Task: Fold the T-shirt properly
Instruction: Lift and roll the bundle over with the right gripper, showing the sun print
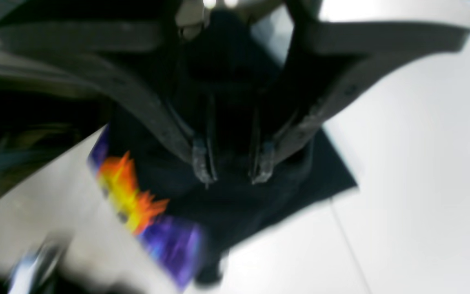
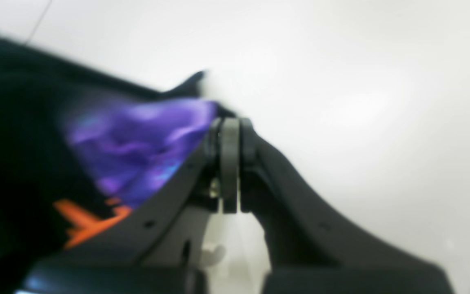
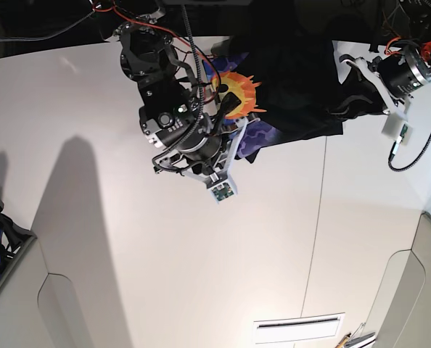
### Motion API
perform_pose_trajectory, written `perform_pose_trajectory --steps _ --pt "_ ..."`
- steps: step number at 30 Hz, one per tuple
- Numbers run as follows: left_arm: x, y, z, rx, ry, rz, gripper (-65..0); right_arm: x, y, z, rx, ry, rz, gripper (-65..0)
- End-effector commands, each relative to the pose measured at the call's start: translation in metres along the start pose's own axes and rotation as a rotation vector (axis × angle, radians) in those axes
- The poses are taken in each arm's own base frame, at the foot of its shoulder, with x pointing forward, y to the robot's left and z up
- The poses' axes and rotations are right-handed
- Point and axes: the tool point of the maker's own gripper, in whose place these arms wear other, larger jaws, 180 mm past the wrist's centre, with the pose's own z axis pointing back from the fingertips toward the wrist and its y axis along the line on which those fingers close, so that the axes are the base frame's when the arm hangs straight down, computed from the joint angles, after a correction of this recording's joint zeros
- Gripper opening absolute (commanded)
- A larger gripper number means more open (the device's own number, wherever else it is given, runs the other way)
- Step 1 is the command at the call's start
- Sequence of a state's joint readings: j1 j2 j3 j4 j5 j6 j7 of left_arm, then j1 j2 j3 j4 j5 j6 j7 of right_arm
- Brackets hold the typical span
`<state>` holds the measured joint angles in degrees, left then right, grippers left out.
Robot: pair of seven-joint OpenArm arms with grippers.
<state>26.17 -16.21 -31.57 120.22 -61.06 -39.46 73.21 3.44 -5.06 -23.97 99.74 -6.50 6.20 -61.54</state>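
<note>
The shirt (image 3: 295, 87) lies bunched at the table's (image 3: 201, 275) far edge, black cloth with the print (image 3: 239, 94) turned up, stretched between my two claws. I judge it soft, limp and light: it will sag and crease wherever unsupported, and thin folds can slip from a shallow pinch, so I want seams, hem corners or shoulders, deep between the pads. The right claw (image 2: 229, 134) is pressed together right beside the purple patch; whether cloth is caught in it I cannot tell. The left claw (image 1: 233, 167) stands half spread with black fabric directly under and around its tips, not clearly clamped. Beyond both claws the white tabletop runs toward me.
</note>
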Motion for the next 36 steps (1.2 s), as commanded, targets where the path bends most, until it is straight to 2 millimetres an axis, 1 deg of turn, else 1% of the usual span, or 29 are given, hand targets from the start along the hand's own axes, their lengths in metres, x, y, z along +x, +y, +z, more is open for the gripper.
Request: perform_pose_trajectory --steps 1,2,3,4,6,9,11,13,14,17,20,22,24,26,32,34,36 --pt "-0.001 0.002 0.004 0.016 0.013 -0.031 -50.2 0.017 0.001 0.005 0.008 -0.053 -0.009 -65.0" --pt "-0.009 0.005 0.006 0.037 0.046 -0.033 -50.3 0.017 0.002 0.005 0.013 -0.053 -0.014 -65.0" --pt "-0.016 0.008 0.007 0.053 0.072 -0.034 -52.3 0.017 0.003 0.006 0.022 -0.054 -0.018 -65.0" --pt "-0.023 0.01 0.009 0.067 0.097 -0.032 -55.7 0.018 0.005 0.007 0.034 -0.055 -0.023 -65.0" --pt "-0.031 0.013 0.011 0.086 0.126 -0.032 -60.8 0.021 0.009 0.01 0.056 -0.069 -0.029 -65.0" --pt "-0.03 0.02 0.018 0.116 0.114 -0.023 -65.0 0.031 0.019 0.018 0.114 -0.111 -0.016 -65.0" --pt "-0.026 0.028 0.024 0.147 0.088 -0.015 -65.0 0.037 0.031 0.025 0.186 -0.139 -0.017 -65.0" --pt "-0.031 0.035 0.026 0.166 0.098 0.003 -65.0 0.038 0.048 0.03 0.273 -0.151 -0.011 -65.0" --pt "-0.037 0.04 0.025 0.175 0.115 0.02 -65.0 0.035 0.055 0.031 0.304 -0.147 -0.008 -65.0" --pt "-0.066 0.054 0.016 0.179 0.162 0.108 -65.0 0.021 0.074 0.032 0.351 -0.119 0.012 -65.0" --pt "-0.095 0.06 0.004 0.152 0.186 0.217 -65.0 0.006 0.09 0.032 0.367 -0.084 0.039 -65.0" --pt "-0.109 0.061 -0.003 0.136 0.2 0.268 -65.0 -0.006 0.088 0.029 0.307 -0.043 0.065 -65.0" --pt "-0.119 0.061 -0.007 0.127 0.211 0.299 -65.0 -0.012 0.085 0.027 0.246 -0.018 0.083 -65.0" --pt "-0.122 0.062 -0.007 0.126 0.212 0.31 -65.0 -0.013 0.094 0.028 0.254 -0.015 0.103 -65.0" --pt "-0.12 0.061 -0.008 0.122 0.206 0.312 -65.0 -0.019 0.138 0.041 0.404 -0.027 0.192 -65.0" --pt "-0.12 0.061 -0.008 0.122 0.204 0.312 -65.0 -0.019 0.153 0.047 0.478 -0.043 0.213 -65.0" --pt "-0.119 0.061 -0.008 0.122 0.202 0.311 -65.0 -0.018 0.173 0.059 0.609 -0.065 0.226 -65.0"
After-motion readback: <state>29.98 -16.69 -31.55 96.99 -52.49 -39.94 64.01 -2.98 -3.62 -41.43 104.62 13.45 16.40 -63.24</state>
